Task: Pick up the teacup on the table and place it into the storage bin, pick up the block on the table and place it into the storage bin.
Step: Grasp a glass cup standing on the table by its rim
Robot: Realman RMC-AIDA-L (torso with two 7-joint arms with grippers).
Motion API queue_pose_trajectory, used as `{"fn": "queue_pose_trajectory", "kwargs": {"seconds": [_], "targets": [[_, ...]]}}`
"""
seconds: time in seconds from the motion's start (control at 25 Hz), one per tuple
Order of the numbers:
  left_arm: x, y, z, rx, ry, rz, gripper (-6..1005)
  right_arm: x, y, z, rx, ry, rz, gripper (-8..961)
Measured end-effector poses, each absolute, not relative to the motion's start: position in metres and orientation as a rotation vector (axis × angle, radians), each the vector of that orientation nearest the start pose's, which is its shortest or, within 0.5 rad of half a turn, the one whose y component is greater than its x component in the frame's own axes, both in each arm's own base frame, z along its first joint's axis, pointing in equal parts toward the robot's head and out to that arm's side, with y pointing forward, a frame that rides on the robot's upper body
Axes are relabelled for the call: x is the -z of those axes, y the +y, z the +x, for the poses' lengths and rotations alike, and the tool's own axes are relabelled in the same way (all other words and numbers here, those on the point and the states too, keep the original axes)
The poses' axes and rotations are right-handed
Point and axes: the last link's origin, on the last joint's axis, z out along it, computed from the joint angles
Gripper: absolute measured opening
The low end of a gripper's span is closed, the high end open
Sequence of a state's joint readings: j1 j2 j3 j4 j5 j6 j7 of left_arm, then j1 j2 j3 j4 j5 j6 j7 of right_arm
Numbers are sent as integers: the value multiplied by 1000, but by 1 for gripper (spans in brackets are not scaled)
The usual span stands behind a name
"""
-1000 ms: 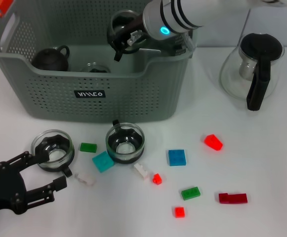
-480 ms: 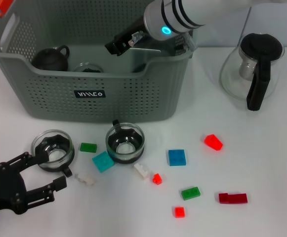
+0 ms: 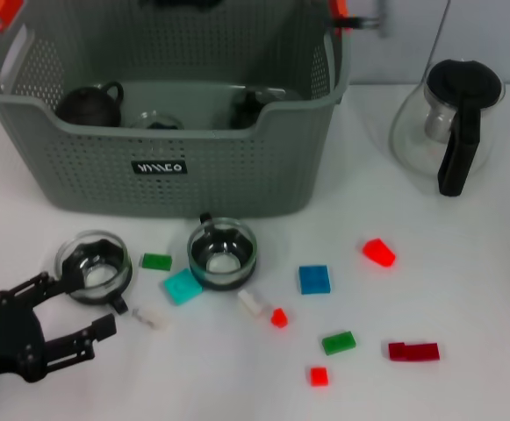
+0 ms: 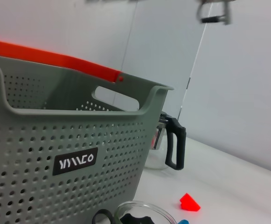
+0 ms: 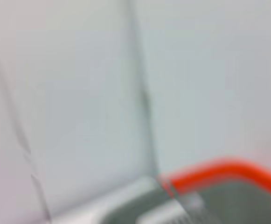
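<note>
Though blurred by the right wrist, storage bin [image 3: 193,167] shows below.

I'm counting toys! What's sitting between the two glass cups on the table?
In the head view, a small green block lies between the left glass cup and the right glass cup. A teal block sits just below that gap.

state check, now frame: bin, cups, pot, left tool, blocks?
storage bin: upright, holds a dark teapot and glass cups
glass teacup near the left tool: upright on table, empty
middle glass teacup: upright on table, empty
glass coffee pot: upright, lid on
left tool: open, holding nothing
loose blocks, e.g. blue block: lying on table
</note>
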State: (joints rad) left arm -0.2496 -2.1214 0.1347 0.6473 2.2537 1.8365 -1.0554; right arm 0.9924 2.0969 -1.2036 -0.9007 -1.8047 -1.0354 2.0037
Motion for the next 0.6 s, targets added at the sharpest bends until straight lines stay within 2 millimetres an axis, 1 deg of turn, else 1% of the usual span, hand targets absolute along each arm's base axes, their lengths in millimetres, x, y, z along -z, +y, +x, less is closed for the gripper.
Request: {"fn": "queue_pose_trajectory", "kwargs": {"seconds": [0.04, 0.12, 0.2, 0.24, 0.32, 0.36, 0.4, 0.48, 0.52, 0.56, 0.6], "targets": [[-23, 204, -350, 821, -725, -2435, 844, 10, 431, 14, -848, 383, -2720, 492], [-23, 205, -350, 822, -723, -2436, 844, -8, 412, 35, -1029, 283, -2718, 538], [-23, 206, -349, 823, -718, -2439, 844, -17, 393, 62, -1121, 200, -2722, 584], [-23, 207, -349, 823, -718, -2439, 844, -19, 379, 80, -1139, 147, -2736, 607], [-24, 207, -349, 822, -715, -2441, 844, -16, 359, 114, -1103, 94, -2762, 653], [-24, 208, -349, 822, -714, -2441, 844, -13, 350, 129, -1078, 94, -2770, 676], [-24, 208, -349, 821, -713, -2441, 844, -10, 338, 150, -1045, 97, -2776, 727], [-25, 208, -349, 822, -712, -2439, 844, -2, 316, 182, -997, 120, -2784, 829], [-25, 208, -349, 823, -711, -2438, 844, 6, 299, 209, -974, 165, -2781, 827], [-25, 208, -349, 822, -710, -2439, 844, 10, 292, 222, -965, 197, -2772, 825], [-25, 209, -349, 824, -707, -2440, 844, 10, 292, 222, -965, 197, -2772, 824]]}}
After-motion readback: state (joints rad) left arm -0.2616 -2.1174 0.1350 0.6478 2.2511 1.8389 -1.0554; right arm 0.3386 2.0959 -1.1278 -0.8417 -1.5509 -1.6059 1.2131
